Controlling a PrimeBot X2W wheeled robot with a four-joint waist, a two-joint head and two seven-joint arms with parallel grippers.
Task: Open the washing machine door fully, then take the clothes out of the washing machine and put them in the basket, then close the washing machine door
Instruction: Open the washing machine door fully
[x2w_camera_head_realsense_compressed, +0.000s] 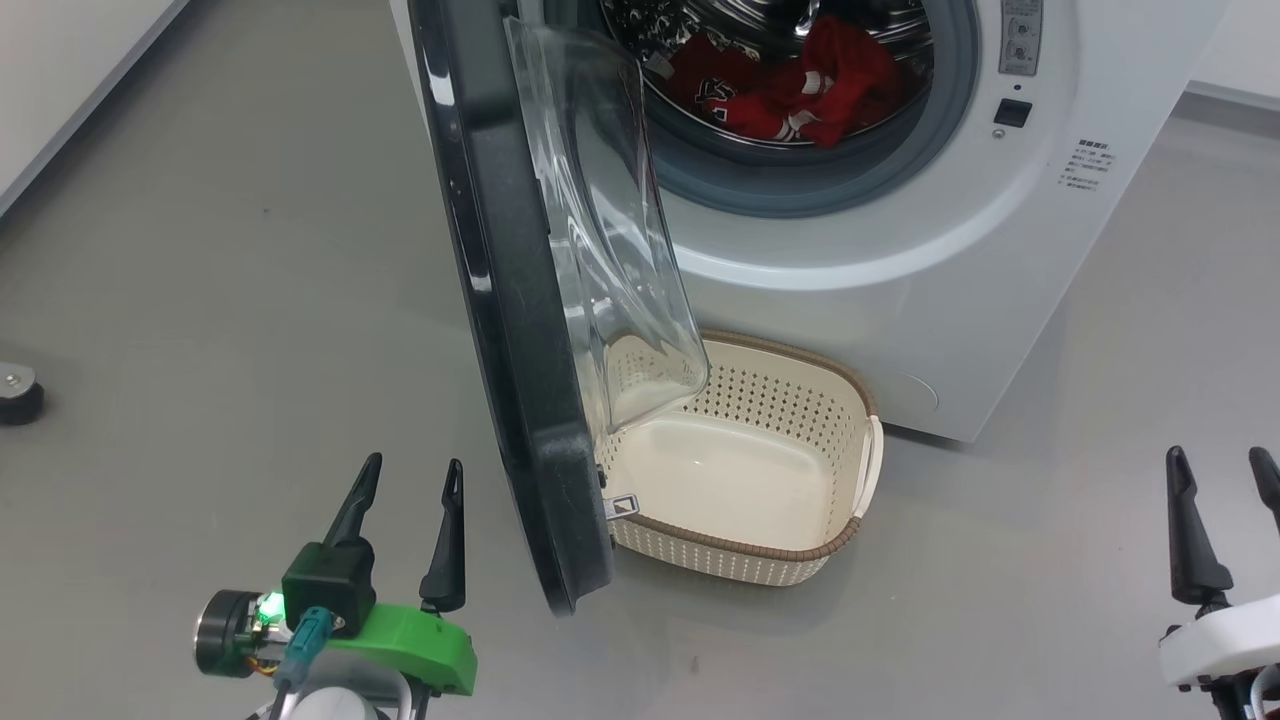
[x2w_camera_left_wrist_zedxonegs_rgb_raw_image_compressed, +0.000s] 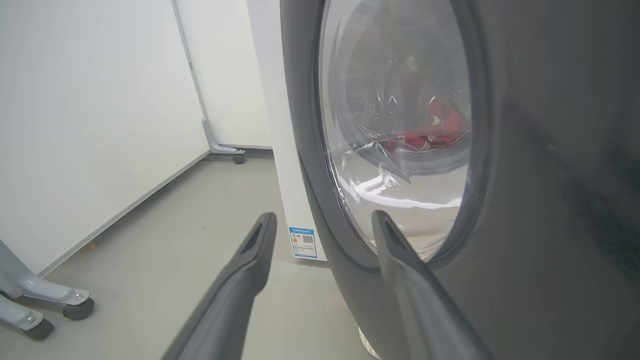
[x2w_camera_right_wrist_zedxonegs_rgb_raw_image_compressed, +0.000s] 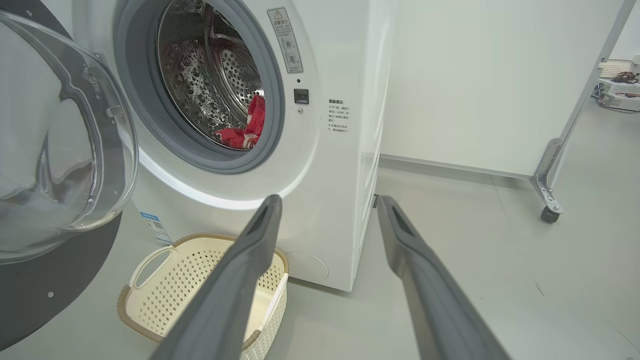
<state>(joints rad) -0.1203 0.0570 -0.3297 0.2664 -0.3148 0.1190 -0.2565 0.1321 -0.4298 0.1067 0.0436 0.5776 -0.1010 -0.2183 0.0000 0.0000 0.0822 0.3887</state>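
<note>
The white washing machine (x2w_camera_head_realsense_compressed: 930, 250) stands ahead with its black-rimmed door (x2w_camera_head_realsense_compressed: 520, 330) swung out towards me, edge-on, the clear glass bowl (x2w_camera_head_realsense_compressed: 610, 220) bulging to the right. Red clothes (x2w_camera_head_realsense_compressed: 800, 85) lie in the steel drum. The cream basket (x2w_camera_head_realsense_compressed: 850, 400) sits empty on the floor below the opening, partly behind the door. My left gripper (x2w_camera_head_realsense_compressed: 410, 475) is open, low and just left of the door's outer face (x2w_camera_left_wrist_zedxonegs_rgb_raw_image_compressed: 525, 200). My right gripper (x2w_camera_head_realsense_compressed: 1222, 460) is open at the lower right, well clear of the machine (x2w_camera_right_wrist_zedxonegs_rgb_raw_image_compressed: 330, 165) and the basket (x2w_camera_right_wrist_zedxonegs_rgb_raw_image_compressed: 150, 305).
Grey floor (x2w_camera_head_realsense_compressed: 220, 300) spreads out to the left and right of the machine. A black caster (x2w_camera_head_realsense_compressed: 18, 395) sits at the far left. White panels on wheeled feet (x2w_camera_left_wrist_zedxonegs_rgb_raw_image_compressed: 75, 310) stand along the left wall, and another panel foot (x2w_camera_right_wrist_zedxonegs_rgb_raw_image_compressed: 550, 210) stands right of the machine.
</note>
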